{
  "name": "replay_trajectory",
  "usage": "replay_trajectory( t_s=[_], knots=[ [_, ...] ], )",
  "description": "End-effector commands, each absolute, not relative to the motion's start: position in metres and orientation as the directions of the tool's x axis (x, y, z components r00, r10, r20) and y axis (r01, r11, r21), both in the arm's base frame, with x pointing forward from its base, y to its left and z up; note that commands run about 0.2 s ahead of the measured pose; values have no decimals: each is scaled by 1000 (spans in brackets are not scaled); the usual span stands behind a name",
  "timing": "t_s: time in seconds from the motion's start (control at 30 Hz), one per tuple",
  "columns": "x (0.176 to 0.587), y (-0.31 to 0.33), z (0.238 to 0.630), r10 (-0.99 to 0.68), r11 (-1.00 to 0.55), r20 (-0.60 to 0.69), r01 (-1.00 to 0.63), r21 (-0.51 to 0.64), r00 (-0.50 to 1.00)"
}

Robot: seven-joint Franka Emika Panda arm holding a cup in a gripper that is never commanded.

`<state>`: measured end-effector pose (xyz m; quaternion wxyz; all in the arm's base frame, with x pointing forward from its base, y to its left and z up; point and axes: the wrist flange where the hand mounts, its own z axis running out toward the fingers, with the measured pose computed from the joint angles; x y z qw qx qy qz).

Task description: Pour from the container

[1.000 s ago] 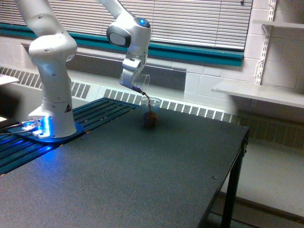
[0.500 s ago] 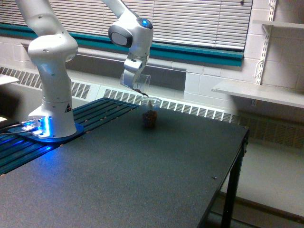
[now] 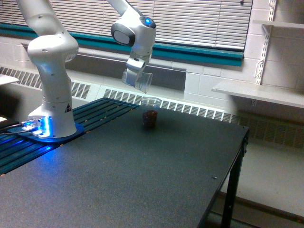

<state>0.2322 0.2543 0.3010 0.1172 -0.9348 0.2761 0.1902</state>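
We see the small clear squarish plastic container (image 3: 142, 80) clamped in the gripper (image 3: 134, 76), tilted mouth-down, above the round clear cup (image 3: 150, 112) w/ dark brown contents, on the black table (image 3: 142, 175).

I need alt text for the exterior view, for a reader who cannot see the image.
A white robot arm holds a tilted clear container above a round clear cup with dark contents, which stands on a dark table. No stream is visible. Window blinds fill the background.
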Motion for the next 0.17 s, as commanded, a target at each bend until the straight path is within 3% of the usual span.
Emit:
replay_trajectory(
  t_s=[0.03, 0.17],
  knots=[
    [235, 259, 308, -450, -833, -403, -537, -132, 797],
    [234, 262, 309, -456, -835, -382, -535, -127, 804]
  ],
)
